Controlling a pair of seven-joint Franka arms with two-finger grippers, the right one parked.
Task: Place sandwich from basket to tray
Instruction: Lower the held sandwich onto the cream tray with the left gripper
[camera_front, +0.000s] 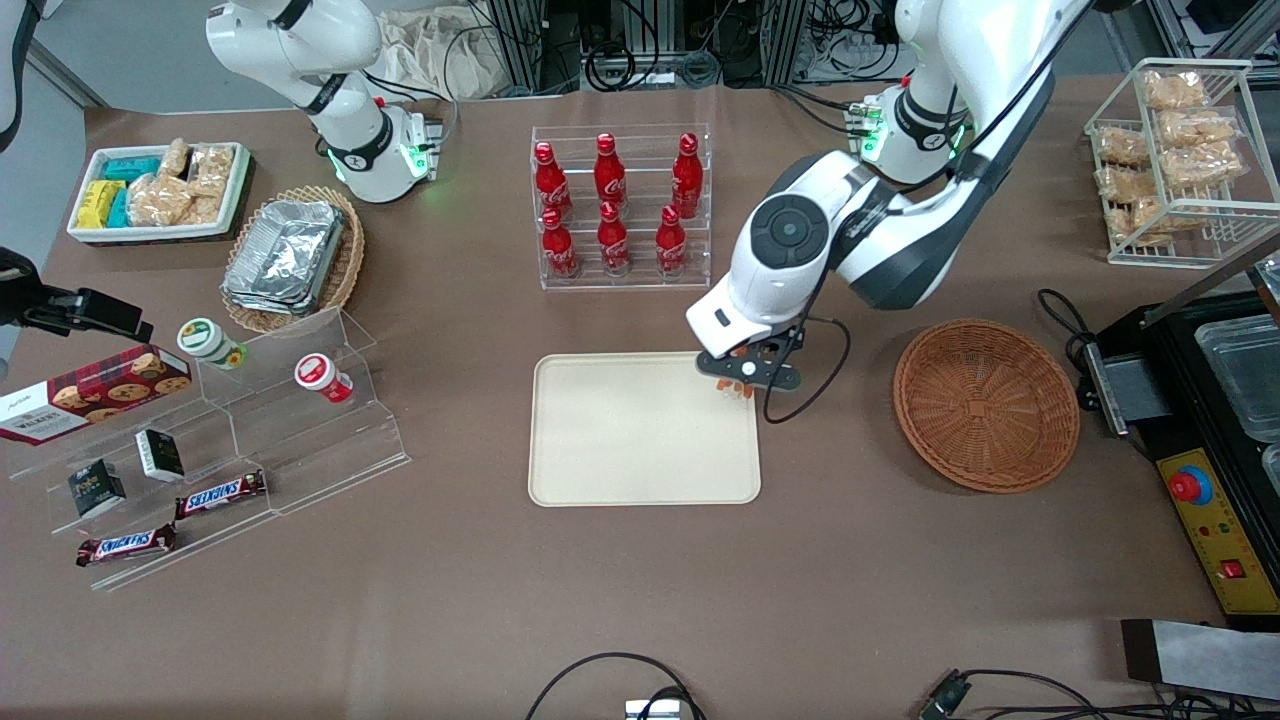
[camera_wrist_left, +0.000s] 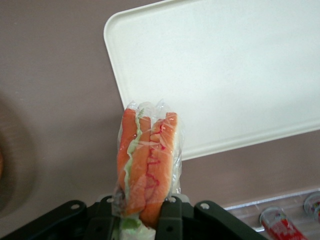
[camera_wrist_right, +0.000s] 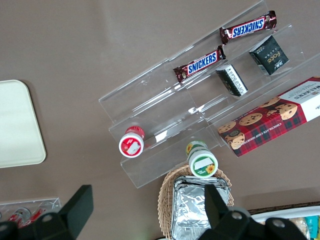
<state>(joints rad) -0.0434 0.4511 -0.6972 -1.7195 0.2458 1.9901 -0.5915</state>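
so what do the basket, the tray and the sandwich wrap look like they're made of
Basket: reddish-brown woven wicker, judging by the visible weave. Tray: looks like matte cream plastic, smooth with a low moulded rim. Sandwich: crinkly, glossy clear film, probably plastic, with orange filling showing through; the claw is shut on it over the tray's corner.

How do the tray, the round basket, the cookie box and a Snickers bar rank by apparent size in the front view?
1. tray, largest.
2. basket.
3. cookie box.
4. Snickers bar, smallest.
The gripper, over the tray's corner nearest the basket, is shut on the sandwich.
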